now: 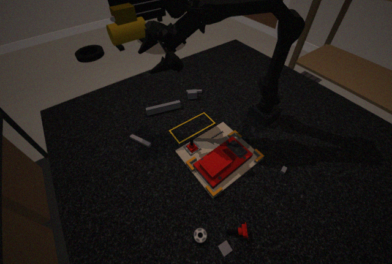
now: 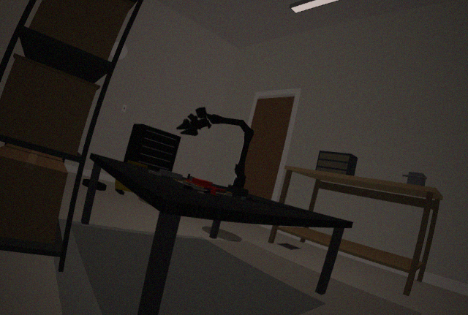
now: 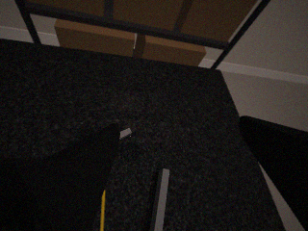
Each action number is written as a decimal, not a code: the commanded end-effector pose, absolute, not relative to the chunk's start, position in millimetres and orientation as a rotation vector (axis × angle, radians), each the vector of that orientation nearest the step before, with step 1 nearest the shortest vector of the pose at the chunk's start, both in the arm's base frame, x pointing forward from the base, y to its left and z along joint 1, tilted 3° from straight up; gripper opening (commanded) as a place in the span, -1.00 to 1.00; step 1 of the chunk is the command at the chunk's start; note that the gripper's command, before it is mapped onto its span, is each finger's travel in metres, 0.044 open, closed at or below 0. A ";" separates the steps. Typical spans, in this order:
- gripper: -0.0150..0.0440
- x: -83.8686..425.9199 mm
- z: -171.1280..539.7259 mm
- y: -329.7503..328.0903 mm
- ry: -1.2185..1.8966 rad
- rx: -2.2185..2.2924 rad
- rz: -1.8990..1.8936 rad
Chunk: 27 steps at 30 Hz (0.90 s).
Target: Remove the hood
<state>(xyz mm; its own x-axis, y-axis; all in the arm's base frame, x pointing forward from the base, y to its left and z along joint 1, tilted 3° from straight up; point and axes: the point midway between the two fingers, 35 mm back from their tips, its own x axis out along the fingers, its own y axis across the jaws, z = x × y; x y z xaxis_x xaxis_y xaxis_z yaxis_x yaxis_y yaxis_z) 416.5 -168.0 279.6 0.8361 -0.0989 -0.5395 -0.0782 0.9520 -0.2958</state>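
The red toy car sits on a beige base plate with orange corner marks, near the middle of the dark table. Its flat red hood (image 1: 213, 163) lies on the car's near end. The marked area (image 1: 192, 127) is a yellow rectangle outline just behind the plate. My gripper (image 1: 152, 58) hangs high above the table's far side, well away from the car, open and empty. In the exterior view it (image 2: 185, 126) stands well above the car (image 2: 205, 186). In the wrist view my dark fingers frame a long grey bar and a small grey piece on the table, with a strip of the yellow outline (image 3: 102, 209).
Loose parts lie on the table: a long grey bar (image 1: 163, 107), a grey block (image 1: 193, 93), a short grey bar (image 1: 139, 139), a white wheel (image 1: 199, 233), a red piece (image 1: 243, 230), a grey square (image 1: 225, 248). A small red part (image 1: 191, 147) stands on the plate.
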 end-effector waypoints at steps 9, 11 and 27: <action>1.00 431.6 207.5 -57.9 0.868 -0.117 0.155; 1.00 429.6 197.0 -39.6 0.919 -0.096 0.175; 1.00 369.8 123.5 97.3 1.376 -0.067 0.238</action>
<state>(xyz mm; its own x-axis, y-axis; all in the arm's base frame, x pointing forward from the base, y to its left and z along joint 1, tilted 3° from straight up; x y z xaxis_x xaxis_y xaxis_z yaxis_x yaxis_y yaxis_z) 387.9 71.8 139.6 0.2739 0.1563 -0.9490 -0.2088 0.9728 0.1000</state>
